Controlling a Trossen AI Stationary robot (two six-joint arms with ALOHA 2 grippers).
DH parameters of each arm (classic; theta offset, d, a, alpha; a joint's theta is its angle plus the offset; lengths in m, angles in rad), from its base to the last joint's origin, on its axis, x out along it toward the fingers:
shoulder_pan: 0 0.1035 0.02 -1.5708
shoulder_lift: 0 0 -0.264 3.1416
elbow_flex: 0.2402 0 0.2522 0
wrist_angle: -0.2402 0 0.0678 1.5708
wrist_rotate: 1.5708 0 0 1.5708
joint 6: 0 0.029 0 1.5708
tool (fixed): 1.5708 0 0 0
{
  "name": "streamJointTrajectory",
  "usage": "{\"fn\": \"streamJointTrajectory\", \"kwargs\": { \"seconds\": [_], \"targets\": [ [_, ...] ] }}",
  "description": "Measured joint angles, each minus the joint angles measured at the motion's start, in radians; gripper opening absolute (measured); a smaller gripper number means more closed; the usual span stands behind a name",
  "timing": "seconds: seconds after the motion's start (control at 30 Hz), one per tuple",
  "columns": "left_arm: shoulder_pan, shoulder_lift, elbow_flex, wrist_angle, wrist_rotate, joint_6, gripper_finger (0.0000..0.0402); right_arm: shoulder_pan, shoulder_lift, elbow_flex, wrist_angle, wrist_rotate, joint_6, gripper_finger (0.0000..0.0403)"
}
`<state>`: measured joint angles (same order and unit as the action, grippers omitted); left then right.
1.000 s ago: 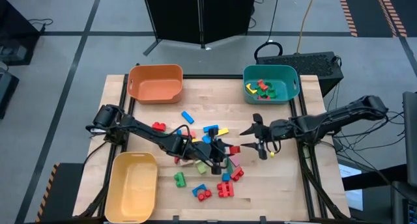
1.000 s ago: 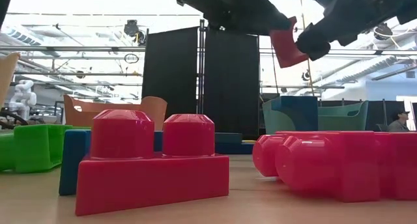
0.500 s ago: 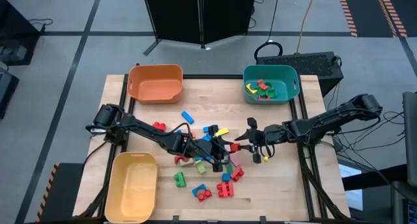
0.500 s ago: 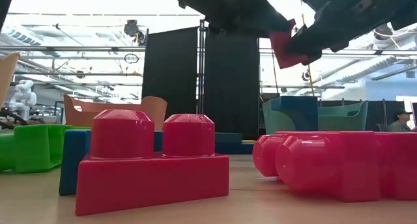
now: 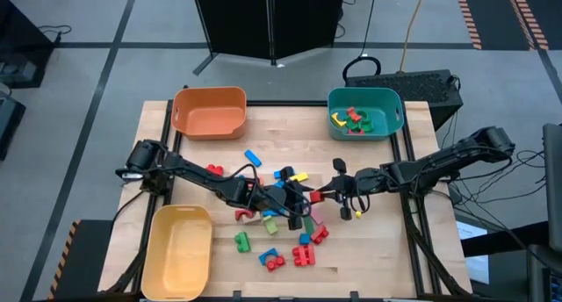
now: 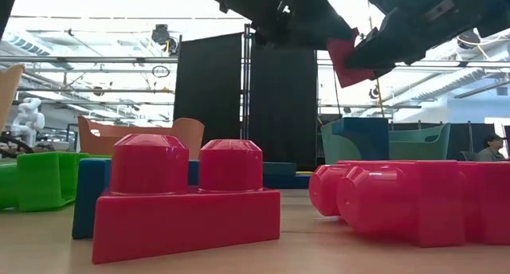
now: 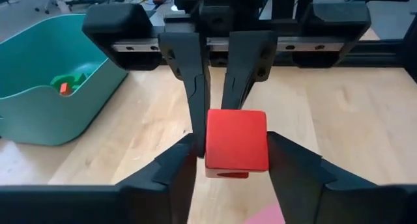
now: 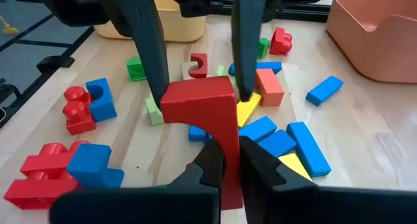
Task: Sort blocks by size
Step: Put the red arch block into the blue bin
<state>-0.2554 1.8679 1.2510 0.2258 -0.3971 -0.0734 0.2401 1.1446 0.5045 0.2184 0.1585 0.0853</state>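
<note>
While our right gripper (image 8: 225, 160) pinches the red block (image 8: 199, 103) above the scattered blocks (image 5: 281, 240) at mid-table, our left gripper (image 7: 231, 160) sits spread around that same block, fingers (image 7: 176, 165) flanking it.

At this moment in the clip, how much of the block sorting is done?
Early. Only a few blocks lie in the teal bin; the orange bin and yellow bin look empty. In hand: a red block held in mid-air between the right gripper, shut on it, and the left gripper. Left: the loose pile on the table.
</note>
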Motion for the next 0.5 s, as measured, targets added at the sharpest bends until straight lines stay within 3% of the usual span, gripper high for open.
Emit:
{"fn": "streamJointTrajectory", "kwargs": {
  "seconds": [0.17, 0.3, 0.5],
  "targets": [
    [0.0, -0.008, 0.0, -0.041, -0.002, -0.003, 0.0207, -0.003, -0.004, 0.0, -0.007, 0.039, -0.019, 0.0017],
    [0.0, -0.046, 0.0, -0.137, -0.008, -0.053, 0.021, -0.015, -0.031, 0.0, -0.053, 0.104, -0.048, 0.0016],
    [-0.021, -0.1, 0.0, -0.258, -0.008, -0.098, 0.0211, -0.083, -0.109, 0.0, -0.154, 0.113, -0.075, 0.0016]
  ]
}}
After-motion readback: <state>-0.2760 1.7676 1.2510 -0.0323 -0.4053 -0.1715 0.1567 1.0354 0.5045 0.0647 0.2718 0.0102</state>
